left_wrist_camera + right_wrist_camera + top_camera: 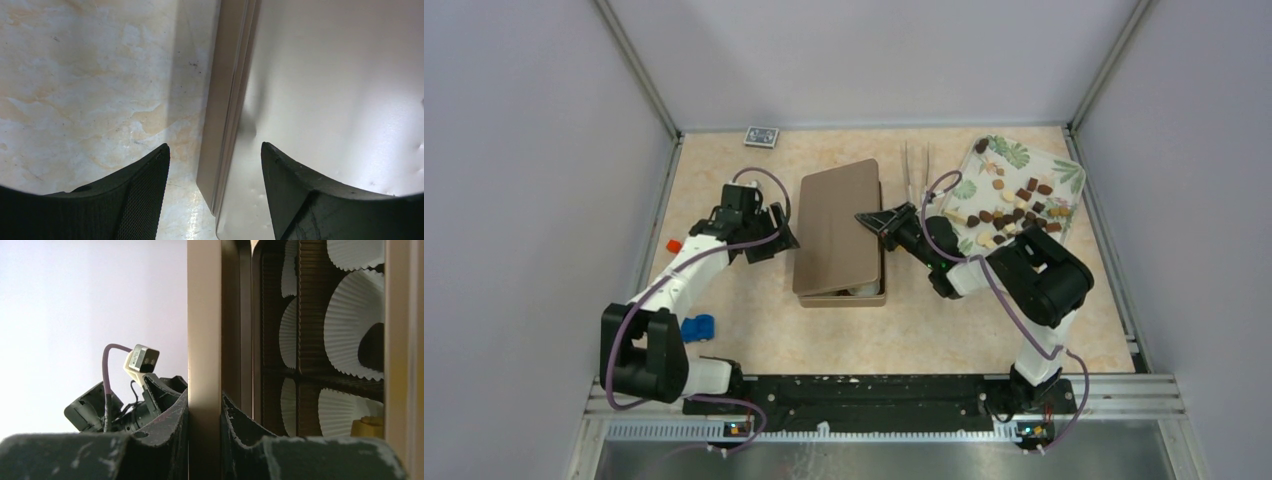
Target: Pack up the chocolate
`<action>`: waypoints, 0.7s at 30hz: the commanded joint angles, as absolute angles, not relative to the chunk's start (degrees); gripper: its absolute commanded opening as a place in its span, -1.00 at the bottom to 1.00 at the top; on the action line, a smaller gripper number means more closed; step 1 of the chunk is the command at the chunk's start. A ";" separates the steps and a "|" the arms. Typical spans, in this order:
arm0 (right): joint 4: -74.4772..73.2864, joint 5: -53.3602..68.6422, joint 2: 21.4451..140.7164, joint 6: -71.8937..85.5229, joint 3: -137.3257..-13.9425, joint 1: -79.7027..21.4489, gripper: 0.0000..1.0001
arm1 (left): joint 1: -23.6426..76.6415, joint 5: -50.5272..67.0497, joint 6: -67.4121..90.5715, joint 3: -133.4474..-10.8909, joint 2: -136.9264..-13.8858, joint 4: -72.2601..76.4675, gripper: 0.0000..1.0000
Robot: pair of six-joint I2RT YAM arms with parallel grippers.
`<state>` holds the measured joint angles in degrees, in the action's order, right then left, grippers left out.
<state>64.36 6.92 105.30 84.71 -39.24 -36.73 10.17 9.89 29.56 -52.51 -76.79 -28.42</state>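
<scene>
Several small dark brown, mid brown and cream pieces of chocolate point(1014, 212) lie on a leaf-patterned tray point(1012, 153) at the back right. A flat brown lid point(839, 225) covers most of the box point(856, 296) in the middle. My right gripper point(886, 220) is shut on the lid's right rim point(204, 340); its fingers point(177, 415) press both faces. Past the rim, white paper cups point(350, 330) show inside the box. My left gripper point(774, 238) is open at the lid's left side, its jaws straddling the lid's edge point(227, 100) without touching.
Metal tongs point(916, 170) lie between the box and the tray. A yellow block point(367, 427) sits in one cup. A blue object point(696, 327) lies right of the left forearm and a small red one point(673, 245) left of it. A small patterned pack point(762, 137) rests by the back wall.
</scene>
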 commanded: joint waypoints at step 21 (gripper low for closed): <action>73.97 7.52 106.77 84.32 -36.14 -37.35 -1.00 | 9.93 11.25 29.71 -48.38 -80.16 -23.72 0.41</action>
